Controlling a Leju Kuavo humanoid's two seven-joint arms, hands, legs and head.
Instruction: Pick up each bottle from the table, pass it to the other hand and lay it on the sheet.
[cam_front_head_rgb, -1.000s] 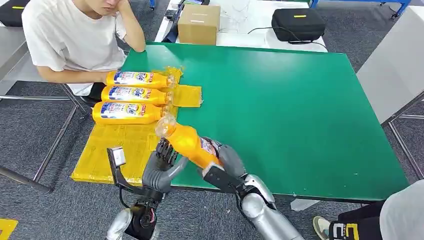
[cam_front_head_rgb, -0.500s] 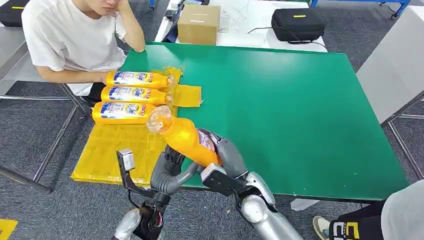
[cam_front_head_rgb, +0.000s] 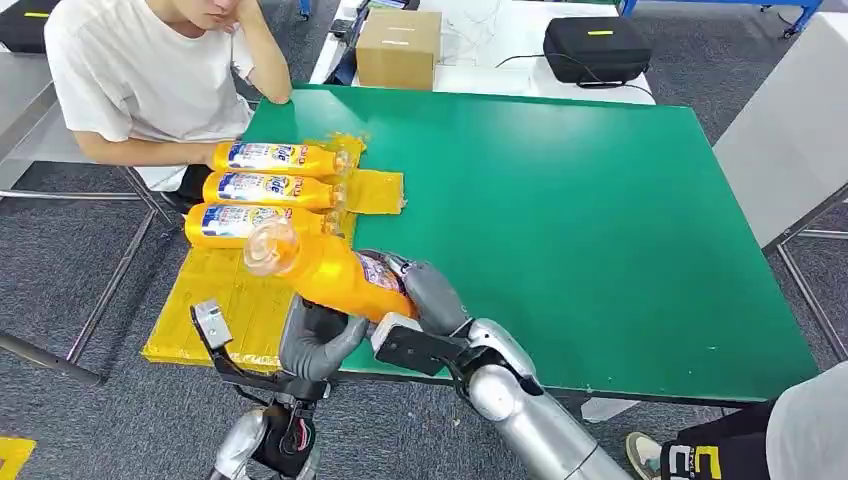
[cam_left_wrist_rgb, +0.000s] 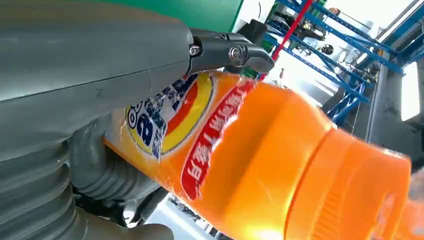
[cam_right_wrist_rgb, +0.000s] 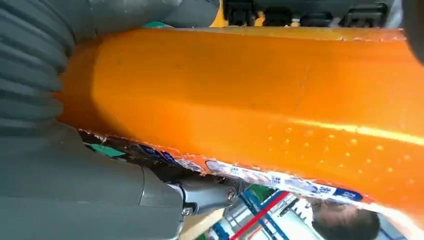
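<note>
I saw the held bottle (cam_front_head_rgb: 335, 272), orange plastic with a clear cap and a blue-and-red label, lying tilted with its cap toward the sheet, over the near edge of the green counter (cam_front_head_rgb: 560, 220). My right hand (cam_front_head_rgb: 425, 295) gripped its base end and my left hand (cam_front_head_rgb: 315, 340) was against its underside. Three more bottles (cam_front_head_rgb: 265, 190) like it lay side by side, touching, on the yellow sheet (cam_front_head_rgb: 235, 300) at the counter's left end, caps pointing right.
</note>
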